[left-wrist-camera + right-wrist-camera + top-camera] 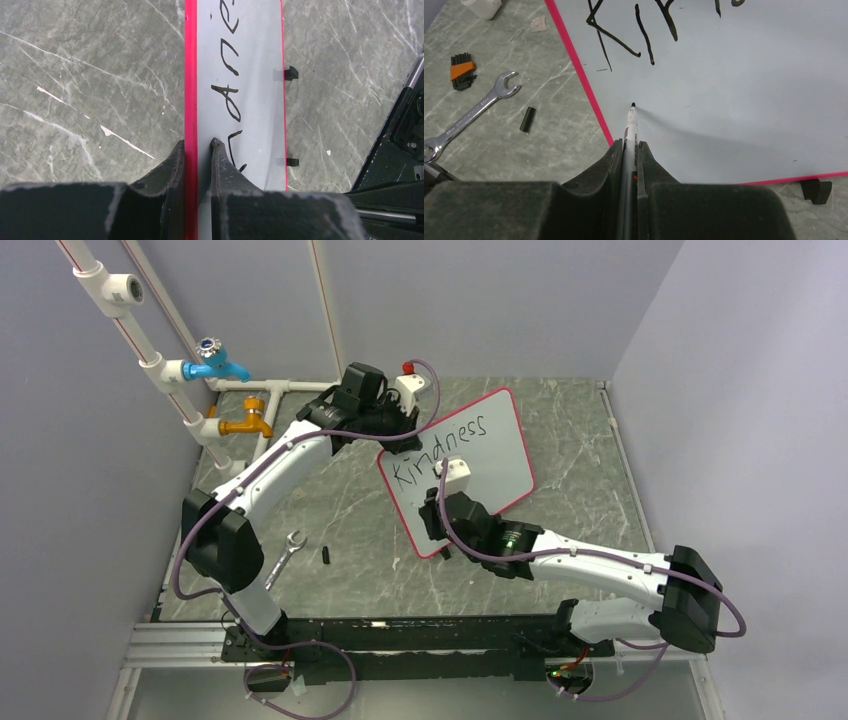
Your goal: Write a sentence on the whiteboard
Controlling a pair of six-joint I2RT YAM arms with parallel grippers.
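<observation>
Top external view: the square white whiteboard with a thin red rim (503,468) lies at a slant in the middle of the grey marbled desk (340,502). The sentence in black marker (440,450) so far reads only "Kindness", along the board's far side.

The left gripper (199,145) is clamped on the board's red edge, one finger on each face. The right gripper (630,146) is closed around a slim white marker with a black tip (631,124). The tip sits on or just over bare white below the "K", near the left rim; I cannot tell whether it touches.

On the desk left of the board lie a silver open-ended wrench (474,111), a small black marker cap (526,119) and a black hex-key set in an orange holder (462,71).
</observation>
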